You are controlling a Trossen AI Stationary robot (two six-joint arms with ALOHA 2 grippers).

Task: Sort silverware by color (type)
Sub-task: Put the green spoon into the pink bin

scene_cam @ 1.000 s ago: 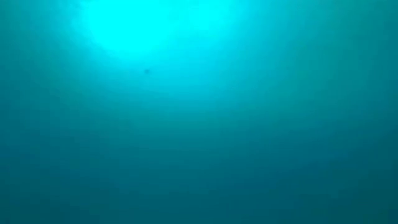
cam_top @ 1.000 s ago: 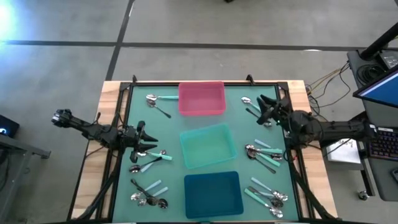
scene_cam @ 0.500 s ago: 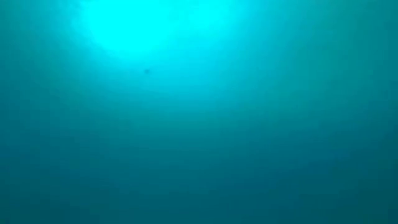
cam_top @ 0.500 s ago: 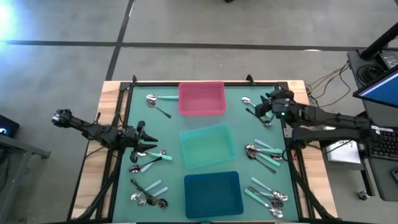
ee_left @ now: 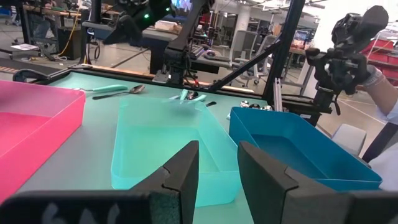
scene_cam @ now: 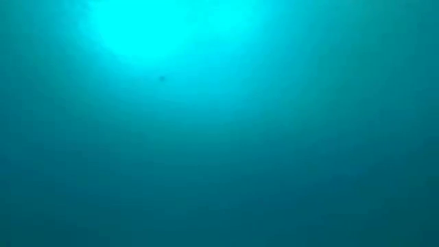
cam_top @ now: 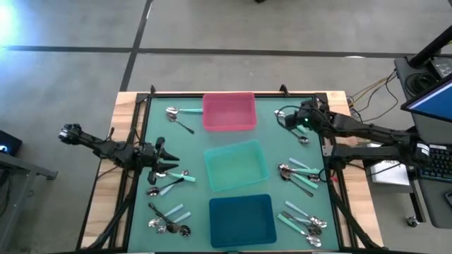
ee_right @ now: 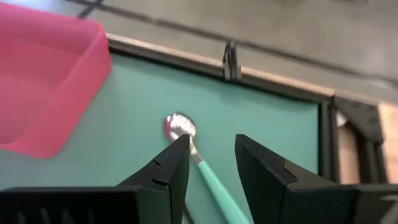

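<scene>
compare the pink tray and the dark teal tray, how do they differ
Colour: the pink tray is pink, the dark teal tray a deep blue-teal. Place: the pink tray sits at the table's far edge, near the right tool; the dark teal tray sits at the near edge, with the mint tray between them. Both are rectangular, open-topped and hold no spoons.

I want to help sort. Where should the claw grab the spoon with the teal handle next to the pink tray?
Probably by the thin teal handle, just behind the shiny bowl, coming straight down. The spoon lies flat on the green mat beside the pink tray, and the right claw sits open over that spot, so its fingers can close across the handle.
</scene>
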